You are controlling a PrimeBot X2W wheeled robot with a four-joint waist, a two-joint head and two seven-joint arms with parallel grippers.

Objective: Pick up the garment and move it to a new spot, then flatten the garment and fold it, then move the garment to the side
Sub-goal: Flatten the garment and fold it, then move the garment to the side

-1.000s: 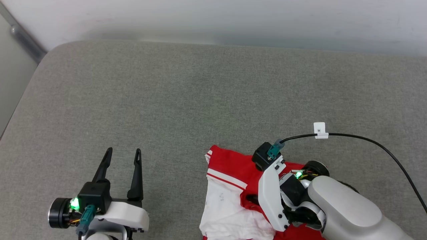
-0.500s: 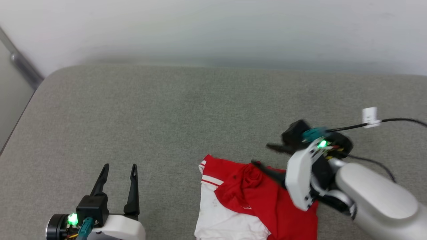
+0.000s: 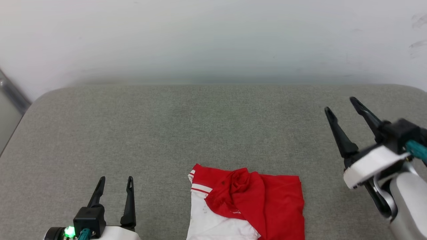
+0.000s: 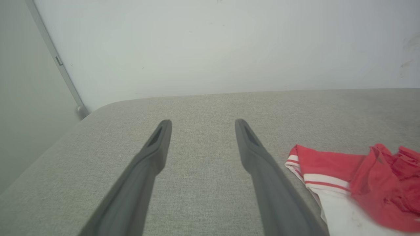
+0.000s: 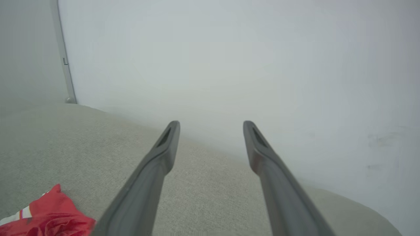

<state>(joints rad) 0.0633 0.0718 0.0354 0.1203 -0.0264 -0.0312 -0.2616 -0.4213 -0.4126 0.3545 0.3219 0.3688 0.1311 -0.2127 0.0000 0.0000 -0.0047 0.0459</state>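
Lifted rightward off the garment, my right gripper stands wide and empty; my left gripper, likewise wide, holds nothing.

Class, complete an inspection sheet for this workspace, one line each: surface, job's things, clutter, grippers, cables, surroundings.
Surface: grey fabric surface, rounded far corners.
Job's things: garment, red with a white sleeve, rumpled, lying at the near edge; in neither gripper.
Clutter: nothing seen.
Grippers: left gripper, jaws open and empty, left of the garment; right gripper, jaws open and empty, to the garment's right.
Cables: right wrist's teal plug; left wrist's teal plug.
Surroundings: pale wall behind; grey post at left.
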